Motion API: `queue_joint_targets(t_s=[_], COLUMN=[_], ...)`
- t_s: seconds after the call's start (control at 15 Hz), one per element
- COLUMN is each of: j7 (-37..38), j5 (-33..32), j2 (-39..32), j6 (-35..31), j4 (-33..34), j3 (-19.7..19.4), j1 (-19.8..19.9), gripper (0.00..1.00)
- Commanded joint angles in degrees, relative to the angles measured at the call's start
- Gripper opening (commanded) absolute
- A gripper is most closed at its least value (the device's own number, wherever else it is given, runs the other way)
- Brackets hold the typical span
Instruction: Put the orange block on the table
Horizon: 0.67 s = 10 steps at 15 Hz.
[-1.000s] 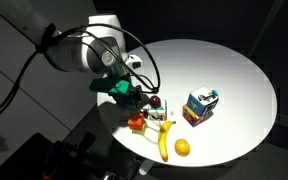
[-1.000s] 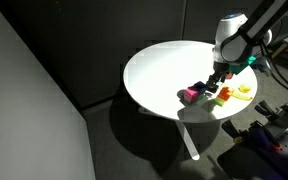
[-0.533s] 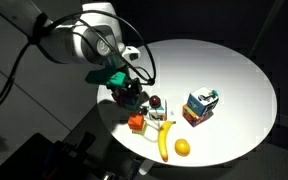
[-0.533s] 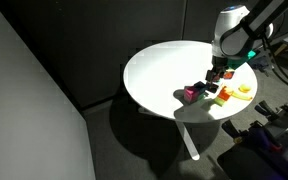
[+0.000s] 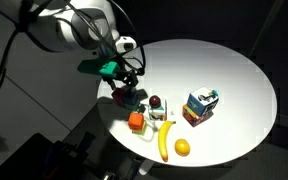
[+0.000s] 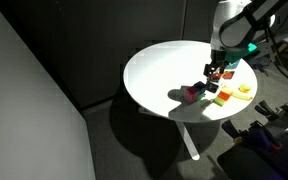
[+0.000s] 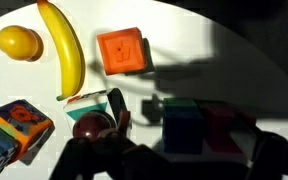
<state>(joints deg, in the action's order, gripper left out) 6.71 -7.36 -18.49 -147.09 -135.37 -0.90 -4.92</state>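
**Orange block on the table, gripper empty**

Orange block (image 7: 121,52): small matte cube, square face up, sitting flat on a yellow-green block on the smooth white round table (image 5: 224,60). It is just beside the banana (image 7: 69,55), not touching it. No long axis; its edges sit slightly skewed to the banana. Multicoloured carton (image 5: 200,105) near the banana, contents unseen. Gripper (image 5: 127,95) hangs above the pink and blue blocks, jaws spread wide, holding nothing.

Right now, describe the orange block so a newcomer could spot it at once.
On the large round white table, go to the cluster of objects at the rim nearest the robot arm. The small orange-red cube sits on a yellow-green block beside the yellow banana. It is flat-faced, unlike the round orange fruit, and plain-coloured, smaller than the multicoloured carton.
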Motion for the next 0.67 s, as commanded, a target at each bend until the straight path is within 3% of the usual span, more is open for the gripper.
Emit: queue_joint_targets(t_s=[0.0, 0.6], j7=[1.59, 1.17], j5=[1.39, 4.64], j2=[3.12, 7.75], j6=[5.35, 15.48], j4=[0.75, 2.38], j3=[0.65, 3.13], j1=[-0.33, -0.17], gripper=[1.00, 1.00])
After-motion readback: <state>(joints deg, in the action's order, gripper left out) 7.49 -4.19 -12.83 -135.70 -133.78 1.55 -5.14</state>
